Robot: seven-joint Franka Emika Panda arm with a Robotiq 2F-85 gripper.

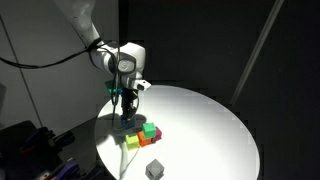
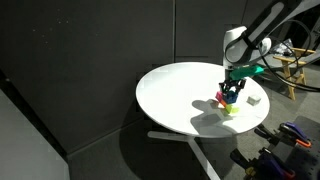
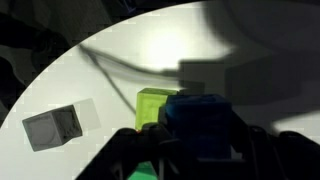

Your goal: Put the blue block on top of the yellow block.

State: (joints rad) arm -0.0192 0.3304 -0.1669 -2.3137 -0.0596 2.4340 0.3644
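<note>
claw (image 3: pixel 196 148) clamped on the blue block (image 3: pixel 200 120), holding it over the yellow block (image 3: pixel 151 104) on the white table (image 3: pixel 100 70).

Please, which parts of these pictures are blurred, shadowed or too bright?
Wrist view: the blue block, held in the end effector, is near and blurred; the grey block is sharper; a broad shadow darkens part of the table. In both exterior views the table looks very bright against a dark room.

The table (image 1: pixel 210 120) looks smooth and matt, the blue block (image 3: pixel 203 122) and grey cube (image 3: pixel 55 127) matt too.
</note>
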